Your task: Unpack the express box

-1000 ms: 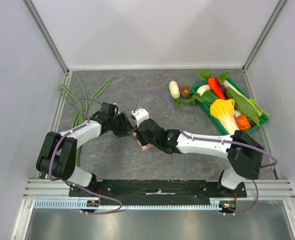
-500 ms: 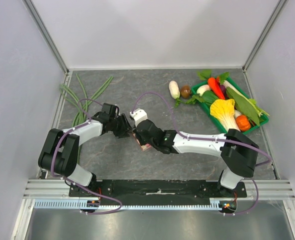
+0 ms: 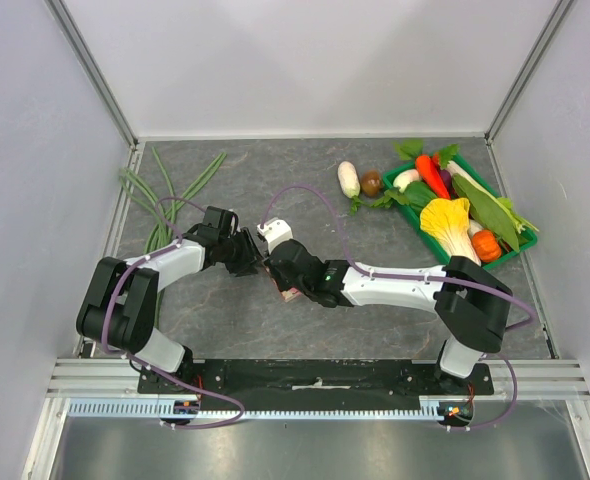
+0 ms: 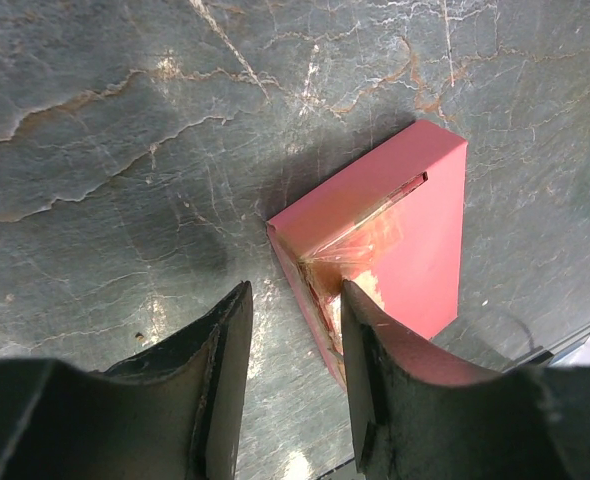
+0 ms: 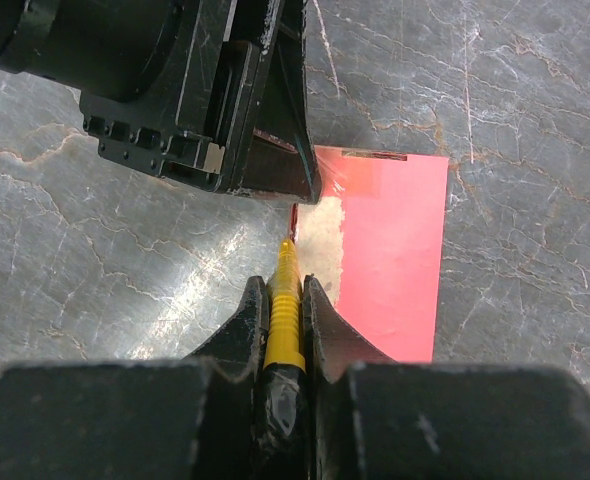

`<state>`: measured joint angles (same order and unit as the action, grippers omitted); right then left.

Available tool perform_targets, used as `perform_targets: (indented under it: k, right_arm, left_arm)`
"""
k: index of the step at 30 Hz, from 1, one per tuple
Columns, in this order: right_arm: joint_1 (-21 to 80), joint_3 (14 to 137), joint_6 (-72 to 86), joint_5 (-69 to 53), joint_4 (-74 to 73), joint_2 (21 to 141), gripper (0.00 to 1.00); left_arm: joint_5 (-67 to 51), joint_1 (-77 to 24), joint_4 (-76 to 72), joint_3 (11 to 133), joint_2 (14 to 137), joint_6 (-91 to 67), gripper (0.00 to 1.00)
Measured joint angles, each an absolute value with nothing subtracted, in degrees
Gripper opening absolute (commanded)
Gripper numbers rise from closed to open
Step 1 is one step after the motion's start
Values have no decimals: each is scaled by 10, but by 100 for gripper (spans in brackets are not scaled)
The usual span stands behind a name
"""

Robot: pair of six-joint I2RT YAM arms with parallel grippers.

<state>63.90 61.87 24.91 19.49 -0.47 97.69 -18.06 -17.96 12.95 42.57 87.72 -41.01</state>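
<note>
Holding a knife to the pink box

From above, the box lies flat on the table, just off centre toward 7 o'clock. It is mostly hidden under the two grippers that meet over it. The left gripper reaches in from 9 o'clock and the right gripper from 3 o'clock.

In the left wrist view the jaws stand apart, released. One finger is over bare table and the other overlaps the box's near edge, with the box's end wall in the gap. Whether that finger presses on the box I cannot tell. Scuffed clear tape crosses that end.

In the right wrist view the jaws are clenched on the yellow knife. Its tip points to 12 o'clock and reaches the box's left edge by the worn patch, just beside the left gripper's finger.

A green tray of vegetables sits at 2 o'clock, well apart from the box. Beans lie at 10 o'clock.
</note>
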Motion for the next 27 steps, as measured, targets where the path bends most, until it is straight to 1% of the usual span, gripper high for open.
perform_targets:
  k: [27]
  right_arm:
    - [639,620,248,207,-6,974,0]
  left_arm:
    - [-180,-180,130,426,877,-410,45]
